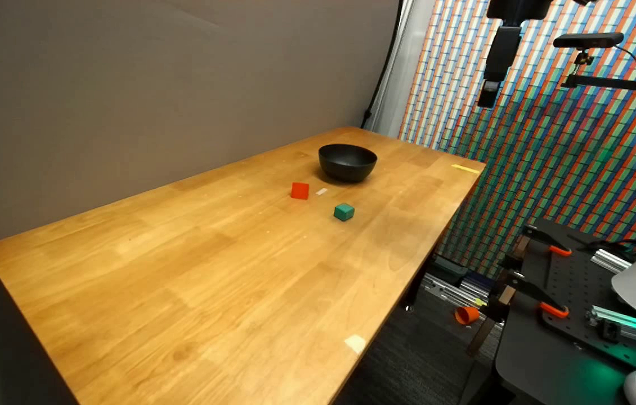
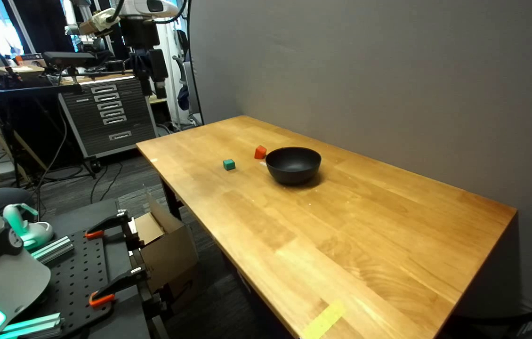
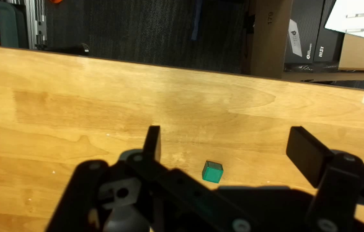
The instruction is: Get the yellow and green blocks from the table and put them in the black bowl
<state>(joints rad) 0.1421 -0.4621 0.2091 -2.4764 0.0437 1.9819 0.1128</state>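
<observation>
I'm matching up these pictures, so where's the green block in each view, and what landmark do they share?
In an exterior view: green block, just right of centre, pictured below the black bowl.
In an exterior view: green block, left of centre, left of the black bowl.
Wrist view: green block, lower half, slightly right of centre.
Shared landmark: the wood table, beneath the green block in all three.

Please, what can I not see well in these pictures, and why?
Red block, black bowl: unseen in the wrist view; behind the gripper or outside the frame, unclear which.
Robot base: cut off by the left edge in an exterior view.
Fine print on the dark box: too small in the wrist view.
</observation>
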